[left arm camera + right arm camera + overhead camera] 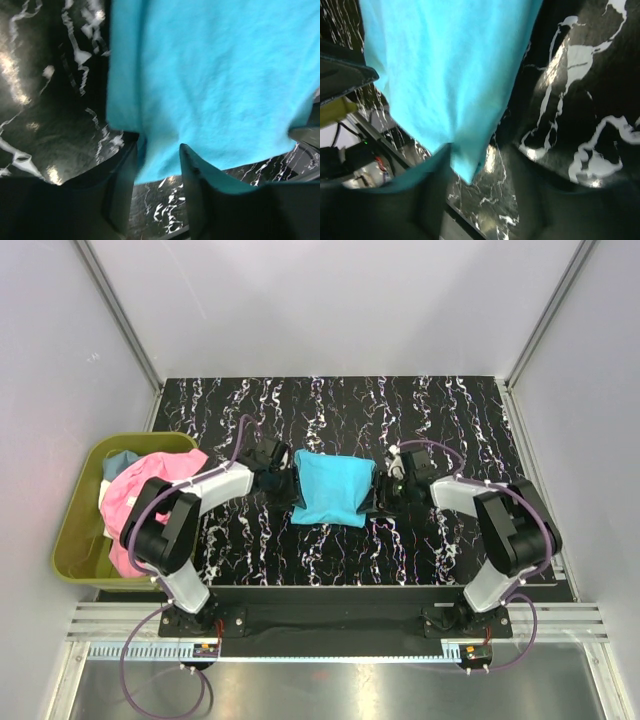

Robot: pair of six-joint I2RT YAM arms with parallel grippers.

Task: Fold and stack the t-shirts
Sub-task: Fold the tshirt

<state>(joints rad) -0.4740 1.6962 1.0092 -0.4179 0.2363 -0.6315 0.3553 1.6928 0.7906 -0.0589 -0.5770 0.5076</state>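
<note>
The turquoise t-shirt [330, 488] lies folded in a rough rectangle mid-table. My left gripper [278, 462] is at its left edge. In the left wrist view the fingers [122, 185] stand apart with the shirt's hem [160, 160] between them, not pinched. My right gripper [392, 485] is at the shirt's right edge. In the right wrist view a corner of the shirt [465, 165] hangs between the spread fingers [432, 195], beside the left one. Pink [135, 495] and light blue [120, 462] shirts lie heaped in the bin.
The olive-green bin [75, 530] stands off the table's left edge, with pink cloth spilling over its right side. The black marbled tabletop [330, 410] stretches behind the shirt. White walls close in the back and both sides.
</note>
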